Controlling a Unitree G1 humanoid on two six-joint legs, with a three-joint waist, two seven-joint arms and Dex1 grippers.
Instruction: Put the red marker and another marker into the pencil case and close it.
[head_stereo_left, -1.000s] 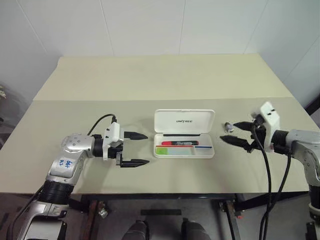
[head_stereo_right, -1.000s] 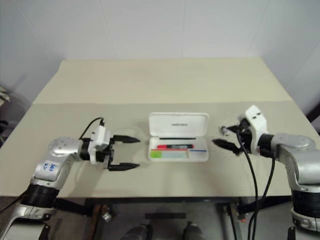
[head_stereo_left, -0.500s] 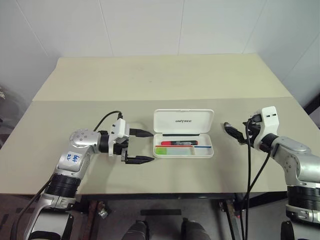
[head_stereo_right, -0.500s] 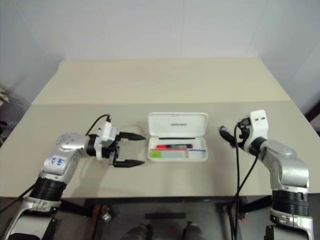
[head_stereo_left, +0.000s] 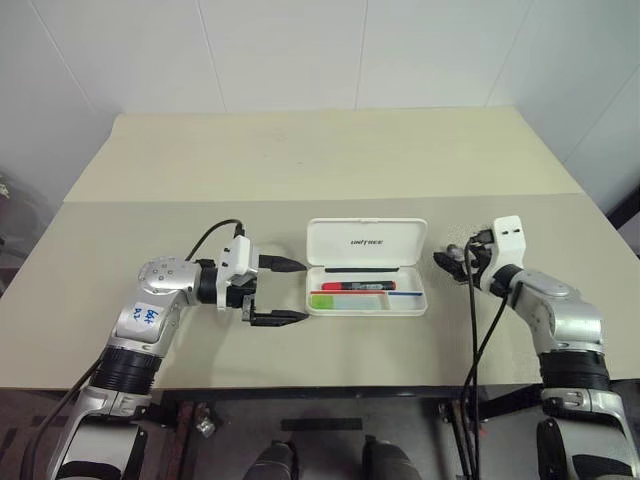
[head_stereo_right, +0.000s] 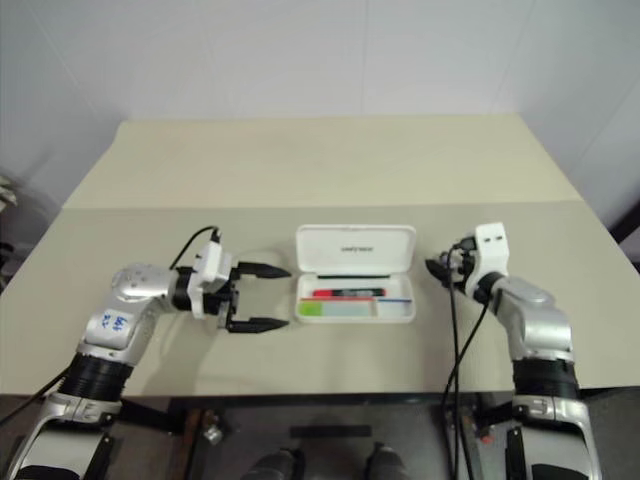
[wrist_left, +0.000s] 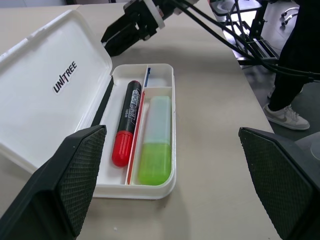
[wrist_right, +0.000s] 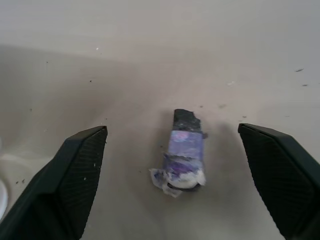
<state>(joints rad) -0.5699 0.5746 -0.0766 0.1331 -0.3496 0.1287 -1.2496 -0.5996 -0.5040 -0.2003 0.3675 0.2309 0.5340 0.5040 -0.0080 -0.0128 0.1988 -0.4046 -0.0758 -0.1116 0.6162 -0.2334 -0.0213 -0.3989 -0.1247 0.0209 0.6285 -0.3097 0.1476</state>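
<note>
On the counter (head_stereo_left: 150, 230), the left hand (head_stereo_left: 283, 292) is held spread — just beside the case's (head_stereo_left: 367, 268) short left end. Inside the open case, red marker (wrist_left: 126, 122) and green marker (wrist_left: 156, 148) lie lengthwise. Beyond its far end, the right hand (head_stereo_left: 447, 260) is spread round a small grey bit (wrist_right: 184, 150).

The white pencil case (wrist_left: 60, 95) lies open just ahead of the left claw (head_stereo_left: 285, 292), lid tilted back. Inside, the red marker (wrist_left: 127, 122) lies beside the lime-capped highlighter (wrist_left: 156, 147), both flat and parallel.
</note>
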